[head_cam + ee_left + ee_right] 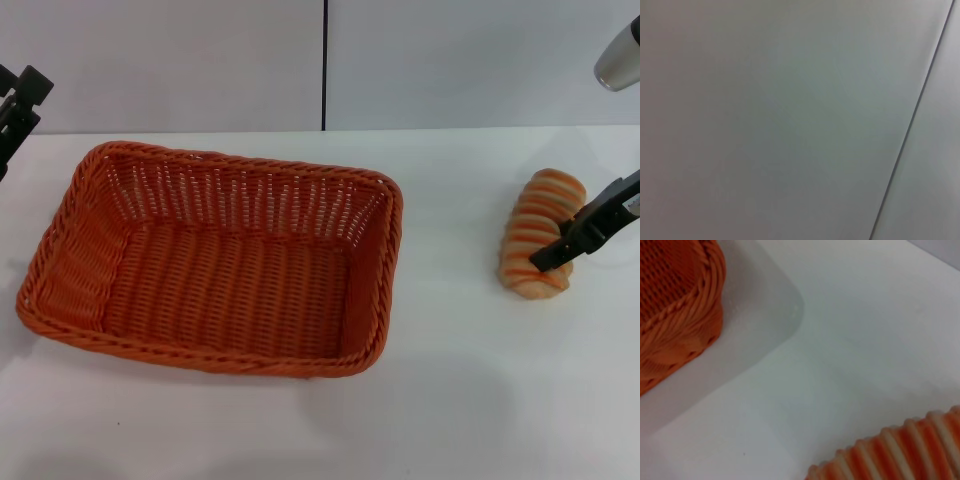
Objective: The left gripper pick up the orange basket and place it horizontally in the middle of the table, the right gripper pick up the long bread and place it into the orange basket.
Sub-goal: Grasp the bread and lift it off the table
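The orange basket (385, 262) lies lengthwise on the white table (480, 400), left of centre, and it is empty. The long bread (535, 225), tan with orange stripes, rests on the table to the right of the basket. My right gripper (560, 250) reaches in from the right edge, its black tip over the bread's near right side. Whether it grips the bread cannot be told. The right wrist view shows a basket corner (675, 305) and part of the bread (900, 452). My left gripper (15, 110) hangs at the far left edge, raised above and apart from the basket.
A light grey wall with a dark vertical seam (324, 65) stands behind the table. The left wrist view shows only that wall and seam (910, 130). Bare tabletop lies between basket and bread and along the front.
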Motion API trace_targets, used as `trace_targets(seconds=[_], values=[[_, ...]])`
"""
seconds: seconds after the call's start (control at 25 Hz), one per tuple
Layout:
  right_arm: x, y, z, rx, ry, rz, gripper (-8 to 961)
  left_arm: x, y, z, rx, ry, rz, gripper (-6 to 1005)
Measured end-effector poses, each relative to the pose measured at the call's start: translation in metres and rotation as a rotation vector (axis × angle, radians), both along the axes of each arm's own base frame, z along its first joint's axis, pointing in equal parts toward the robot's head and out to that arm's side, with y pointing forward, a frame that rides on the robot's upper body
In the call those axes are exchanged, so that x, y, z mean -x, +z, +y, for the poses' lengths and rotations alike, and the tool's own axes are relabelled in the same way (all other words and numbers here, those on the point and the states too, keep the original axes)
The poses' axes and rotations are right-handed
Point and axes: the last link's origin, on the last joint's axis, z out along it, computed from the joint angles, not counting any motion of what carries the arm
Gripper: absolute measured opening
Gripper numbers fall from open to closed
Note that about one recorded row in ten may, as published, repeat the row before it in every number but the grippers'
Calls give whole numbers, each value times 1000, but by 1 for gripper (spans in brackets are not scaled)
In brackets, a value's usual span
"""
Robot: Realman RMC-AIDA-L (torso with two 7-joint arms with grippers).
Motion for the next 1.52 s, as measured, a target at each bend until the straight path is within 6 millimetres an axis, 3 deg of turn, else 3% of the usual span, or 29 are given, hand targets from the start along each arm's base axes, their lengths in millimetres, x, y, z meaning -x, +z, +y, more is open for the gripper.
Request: trace_targets(seconds=[0.48, 1.2, 1.52], values=[[0, 0, -2, 12, -3, 3, 515, 0, 0, -1, 2, -2, -1, 758], [1, 0, -3, 21, -6, 9, 425, 0, 0, -1, 2, -6, -3, 758], [0, 0, -4, 21, -9, 9, 318, -1, 0, -1, 4, -6, -7, 758]])
